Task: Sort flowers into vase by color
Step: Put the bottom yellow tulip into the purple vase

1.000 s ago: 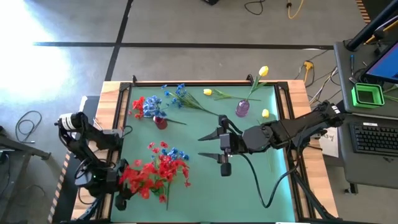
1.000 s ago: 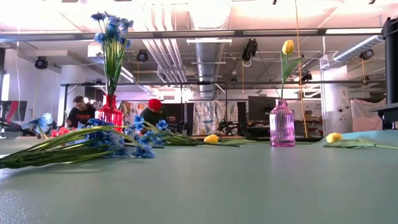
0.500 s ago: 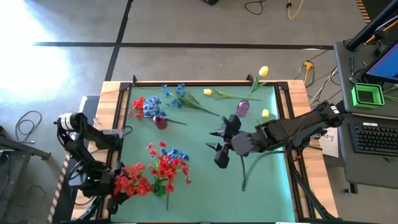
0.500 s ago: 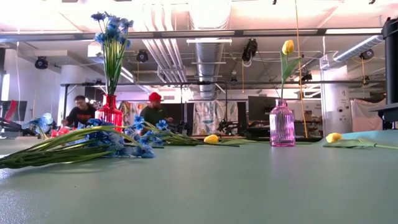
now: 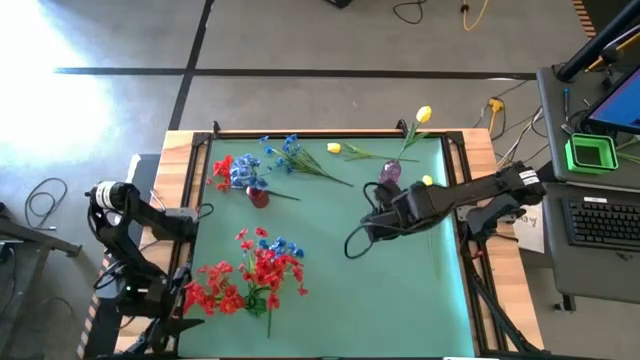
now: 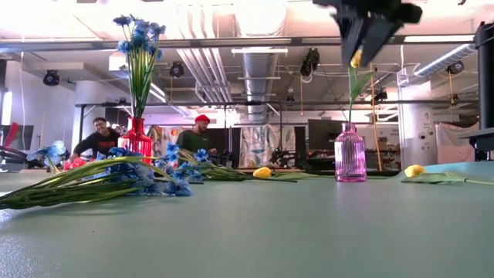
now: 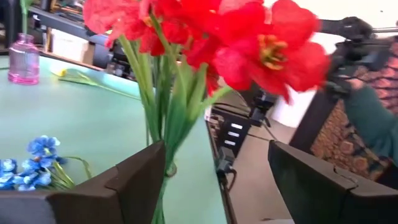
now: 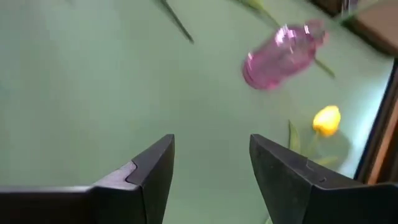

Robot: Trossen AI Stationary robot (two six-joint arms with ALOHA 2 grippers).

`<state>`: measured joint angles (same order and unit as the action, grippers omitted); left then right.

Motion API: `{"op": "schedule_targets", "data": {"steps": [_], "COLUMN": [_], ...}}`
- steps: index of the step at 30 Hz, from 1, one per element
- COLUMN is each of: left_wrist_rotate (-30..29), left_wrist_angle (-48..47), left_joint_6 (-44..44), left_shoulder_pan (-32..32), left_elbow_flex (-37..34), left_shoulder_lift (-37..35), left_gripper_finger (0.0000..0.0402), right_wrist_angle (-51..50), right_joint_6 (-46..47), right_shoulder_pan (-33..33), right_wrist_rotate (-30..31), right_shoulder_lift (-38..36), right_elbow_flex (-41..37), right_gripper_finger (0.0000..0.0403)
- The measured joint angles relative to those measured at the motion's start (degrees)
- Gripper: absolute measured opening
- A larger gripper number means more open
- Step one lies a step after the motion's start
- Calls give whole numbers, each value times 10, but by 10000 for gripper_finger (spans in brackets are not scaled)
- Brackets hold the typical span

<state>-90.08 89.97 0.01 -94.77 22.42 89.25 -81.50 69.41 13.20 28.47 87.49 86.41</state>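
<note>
- Flowers on thin green stems are what we sort: a red glass vase (image 5: 258,197) at the desk's far left holds upright blue blooms (image 6: 139,35), with red blooms (image 5: 222,166) beside them in the high view.
- We see a ribbed pink glass vase (image 6: 350,154) at the far right holding one upright yellow tulip (image 6: 356,59), its stem leaning slightly.
- Loose red flowers (image 5: 255,277) lie in a heap at the near left of the green desk (image 5: 330,270); their stems run mostly toward the near edge.
- Loose blue sprays (image 5: 290,152) lie flat near the far edge, stems pointing right; two more yellow tulips (image 5: 334,148) (image 5: 427,182) lie flat by the pink vase.
- Our left tool (image 7: 217,180) stands wide apart off the desk's near left corner, gripping nothing; red blooms fill its view.
- Our right tool (image 8: 211,165) hangs over the desk just near the pink vase, fingers parted and nothing between them.
- Two people (image 6: 100,139) sit in the room behind.
</note>
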Motion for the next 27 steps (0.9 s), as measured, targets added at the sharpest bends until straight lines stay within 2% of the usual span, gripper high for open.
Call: {"op": "schedule_targets", "data": {"steps": [8, 19, 23, 27], "left_wrist_rotate": [-21, -21, -12, -6], "left_wrist_angle": [-9, -13, -15, -15], "left_joint_6": [4, 142, 183, 215], "left_shoulder_pan": [-58, -58, -54, -54], "left_elbow_flex": [6, 75, 88, 93], "left_shoulder_lift": [0, -2, -10, -20], "left_gripper_finger": [270, 269, 269, 266], "right_wrist_angle": [53, 95, 158, 169], "right_joint_6": [2, 27, 24, 32], "right_shoulder_pan": [-57, -71, -91, -125], "right_wrist_rotate": [-105, -112, -110, -110], "right_shoulder_lift": [-44, -89, -107, -113], "right_elbow_flex": [-149, -269, -316, -365], "right_gripper_finger": [201, 201, 201, 201]}}
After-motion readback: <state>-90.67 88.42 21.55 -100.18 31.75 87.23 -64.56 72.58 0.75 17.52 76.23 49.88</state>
